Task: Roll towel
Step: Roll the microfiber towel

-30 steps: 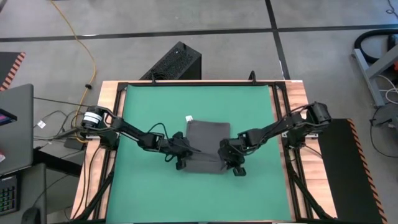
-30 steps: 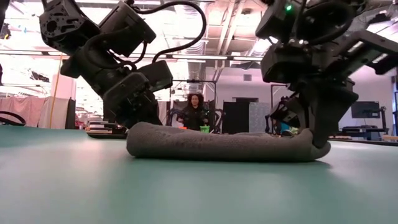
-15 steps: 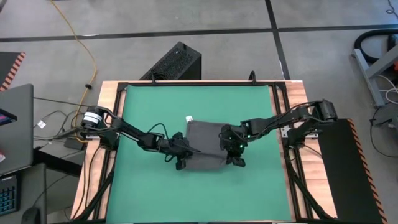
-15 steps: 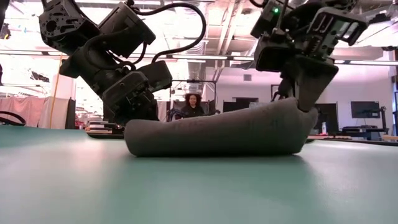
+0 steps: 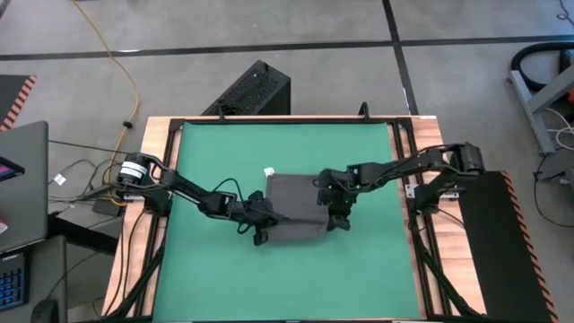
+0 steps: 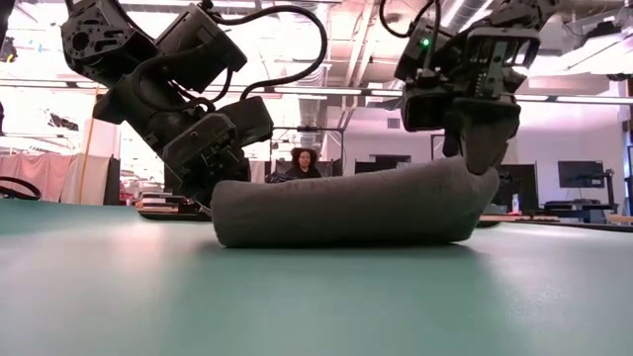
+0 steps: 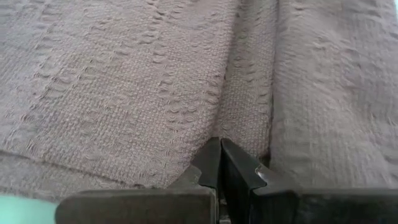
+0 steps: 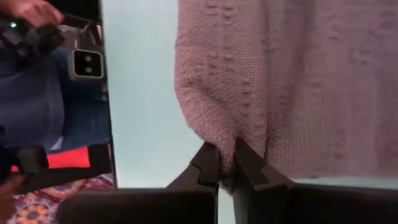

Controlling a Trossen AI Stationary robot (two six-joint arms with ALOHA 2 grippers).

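Observation:
The dark grey towel (image 5: 294, 208) lies partly rolled on the green mat (image 5: 215, 152), with its white tag (image 5: 269, 171) at the far left corner. In the low view it is a thick roll (image 6: 346, 210), higher at its right end. My left gripper (image 5: 263, 233) is shut at the towel's near left corner and comes in slanting down. My right gripper (image 5: 334, 215) is shut on the towel's right end and stands above it (image 6: 482, 148). My left gripper rests its shut fingertips (image 7: 219, 163) against the towel at a crease (image 7: 239, 124) near its near left corner, slanting down from the table's left. No cloth shows between the tips. My right gripper pinches a bunched fold (image 8: 225, 146) at the towel's right end between its two fingertips, slanting down from the right. That end is raised and curled over the cloth below; the roll's underside stays on the mat.
Bare green mat lies all around the towel inside the wooden table frame (image 5: 404, 161). A black box (image 5: 256, 90) stands on the floor beyond the far edge and a laptop (image 5: 22, 179) at the left. A person (image 6: 302, 163) sits far off in the room.
My right gripper has gone up and toward the far edge, slightly left, rolling its wrist, still shut on the towel. The towel's right near end has been lifted and folded over toward the far side, so the low flat roll is now thicker. The left end has stayed down.

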